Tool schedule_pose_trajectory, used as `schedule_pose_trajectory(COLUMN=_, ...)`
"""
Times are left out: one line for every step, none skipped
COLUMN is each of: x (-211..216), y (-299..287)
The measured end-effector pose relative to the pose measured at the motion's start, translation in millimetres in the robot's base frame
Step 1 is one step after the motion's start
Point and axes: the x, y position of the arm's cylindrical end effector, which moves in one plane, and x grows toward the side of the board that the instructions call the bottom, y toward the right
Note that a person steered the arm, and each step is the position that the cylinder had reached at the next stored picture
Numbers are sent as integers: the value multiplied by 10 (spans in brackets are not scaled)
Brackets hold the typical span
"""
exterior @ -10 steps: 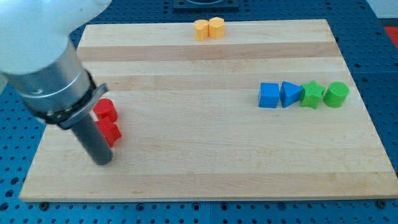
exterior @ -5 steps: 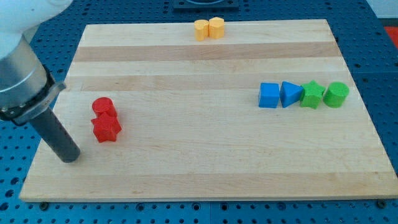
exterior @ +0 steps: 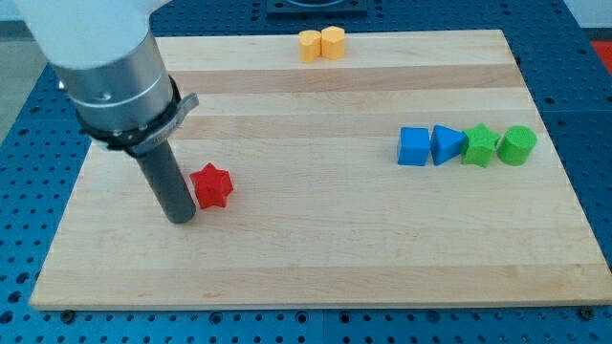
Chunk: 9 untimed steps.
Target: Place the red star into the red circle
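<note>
Now my tip (exterior: 182, 219) (bare rod, no jaws) just left of red star (exterior: 211, 185).

My tip (exterior: 181, 217) rests just left of the red star (exterior: 211, 185) on the board (exterior: 335, 239).

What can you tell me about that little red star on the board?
The red star is a small, chunky block of matte, solid red with rounded points, lying flat on the pale wooden board, left of the middle. My tip stands right against its left side, seemingly touching it. No other block is next to it; the red circle is not visible, perhaps hidden behind the rod.
</note>
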Motion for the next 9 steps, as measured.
schedule_pose_trajectory(x=69, y=230)
schedule_pose_trajectory(x=11, y=453)
schedule_pose_trajectory(x=-164, y=478)
schedule_pose_trajectory(x=-303, y=478)
schedule_pose_trajectory(x=-406, y=474)
schedule_pose_trajectory(x=-476, y=464)
schedule_pose_trajectory(x=-476, y=464)
schedule_pose_trajectory(x=-476, y=436)
schedule_pose_trajectory(x=-479, y=583)
